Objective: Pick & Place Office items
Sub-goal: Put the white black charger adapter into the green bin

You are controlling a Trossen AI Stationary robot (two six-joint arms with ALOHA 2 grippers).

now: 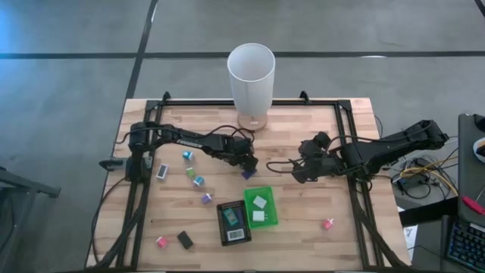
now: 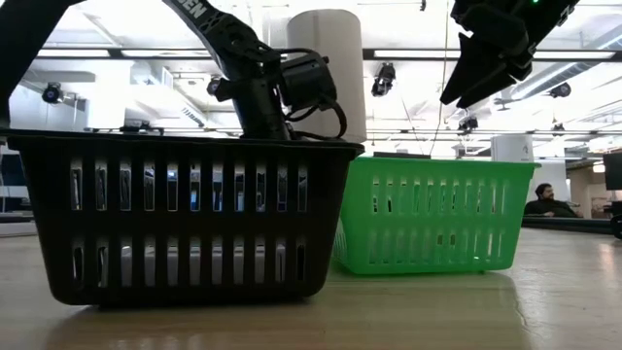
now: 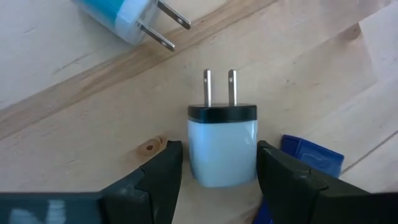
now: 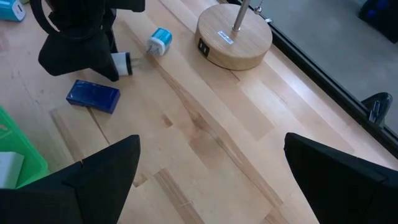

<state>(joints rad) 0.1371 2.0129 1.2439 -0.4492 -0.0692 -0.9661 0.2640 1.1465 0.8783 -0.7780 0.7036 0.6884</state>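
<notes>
My left gripper (image 1: 246,161) is at mid-table, pointing down, its fingers around a white plug block with a black face and two prongs (image 3: 222,149), which also shows in the right wrist view (image 4: 121,64). A blue block (image 4: 93,95) lies flat beside it, and a blue-and-white plug (image 4: 160,42) lies a little farther off. My right gripper (image 1: 301,171) hovers open and empty to the right of them. Other small items lie on the left half of the table: white (image 1: 162,171), teal (image 1: 187,155), purple (image 1: 206,199), pink (image 1: 161,242) and black (image 1: 184,240). My left gripper has the white plug block's two side faces (image 3: 254,155) between its two fingers, which come from above and lie across the block. The prongs point level, away from the fingers. Whether the block rests on the table or hangs just above it, I cannot tell.
A green tray (image 1: 269,216) with two white blocks and a black tray (image 1: 221,227) stand near the table's front middle. A tall white cylinder (image 1: 251,72) on a round wooden base (image 4: 235,36) stands at the far middle. A pink item (image 1: 327,224) lies front right.
</notes>
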